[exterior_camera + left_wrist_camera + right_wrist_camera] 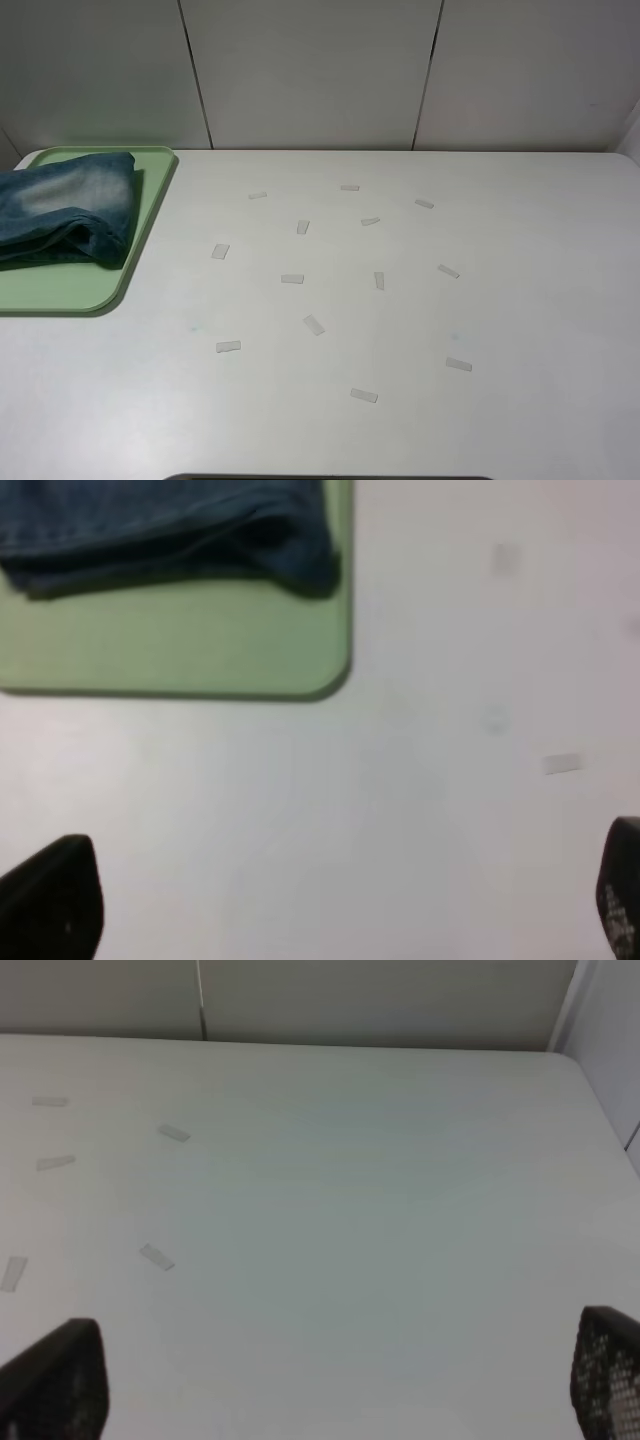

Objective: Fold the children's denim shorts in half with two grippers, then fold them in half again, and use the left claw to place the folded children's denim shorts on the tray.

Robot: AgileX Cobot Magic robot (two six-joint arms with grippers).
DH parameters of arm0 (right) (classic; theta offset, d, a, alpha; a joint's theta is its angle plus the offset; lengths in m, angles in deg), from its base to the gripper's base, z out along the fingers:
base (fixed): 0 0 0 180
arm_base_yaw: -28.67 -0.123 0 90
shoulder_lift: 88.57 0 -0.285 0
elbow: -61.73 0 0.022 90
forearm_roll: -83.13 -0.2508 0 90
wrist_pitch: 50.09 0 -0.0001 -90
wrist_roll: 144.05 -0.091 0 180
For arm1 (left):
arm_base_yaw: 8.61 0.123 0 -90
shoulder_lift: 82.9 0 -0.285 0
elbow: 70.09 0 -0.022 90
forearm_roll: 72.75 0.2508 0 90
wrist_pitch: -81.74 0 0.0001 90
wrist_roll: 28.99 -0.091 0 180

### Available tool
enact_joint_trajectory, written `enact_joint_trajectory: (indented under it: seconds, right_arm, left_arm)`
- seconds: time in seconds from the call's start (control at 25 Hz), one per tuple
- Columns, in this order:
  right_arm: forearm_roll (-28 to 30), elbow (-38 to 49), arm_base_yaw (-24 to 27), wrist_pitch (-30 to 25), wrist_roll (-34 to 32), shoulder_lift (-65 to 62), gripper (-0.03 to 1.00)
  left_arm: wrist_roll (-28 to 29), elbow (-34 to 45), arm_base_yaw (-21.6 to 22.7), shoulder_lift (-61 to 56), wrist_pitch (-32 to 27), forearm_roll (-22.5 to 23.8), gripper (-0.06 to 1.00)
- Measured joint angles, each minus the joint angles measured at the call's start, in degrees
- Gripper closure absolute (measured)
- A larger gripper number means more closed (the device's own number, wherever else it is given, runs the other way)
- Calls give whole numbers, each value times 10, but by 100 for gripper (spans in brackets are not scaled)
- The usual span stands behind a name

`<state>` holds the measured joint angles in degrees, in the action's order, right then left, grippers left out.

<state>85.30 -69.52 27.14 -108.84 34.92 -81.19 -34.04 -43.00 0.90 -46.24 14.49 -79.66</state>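
Exterior high view: I see the folded children's denim shorts (65,210) lying on the tray (70,285) at the worktop's (400,320) far left. Both my hands, left hand (330,900) and right hand (330,1380), spread wide, hold nothing. Placement looks done; nothing further seems needed.

The white bench (400,420) carries a pale-green tray (60,285) at its far left corner, its left part cut off by the view. Short strips of pale tape (292,279) lie scattered flat over the bench's middle, well apart from one another.
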Motion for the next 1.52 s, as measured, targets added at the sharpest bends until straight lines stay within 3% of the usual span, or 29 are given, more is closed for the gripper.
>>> enact_joint_trajectory:
  seconds: [0.16,0.36,0.56,0.76,0.84,0.92,1.52]
  right_arm:
    - [0,0,0,0,0,0,27]
    - [0,0,0,0,0,0,27]
    - [0,0,0,0,0,0,27]
    - [0,0,0,0,0,0,27]
    - [0,0,0,0,0,0,27]
    - [0,0,0,0,0,0,27]
    - [0,0,0,0,0,0,27]
  left_arm:
    - [-4,2,0,-77,0,-9,-4]
    - [-64,10,0,-156,0,-20,-5]
    - [-75,28,-5,-179,0,-22,-5]
    - [-75,103,-73,-198,4,-19,-5]
    - [-71,157,-113,-218,39,-5,-5]
    - [-60,187,-124,-231,57,9,-5]
    - [-45,221,-126,-290,60,34,-5]
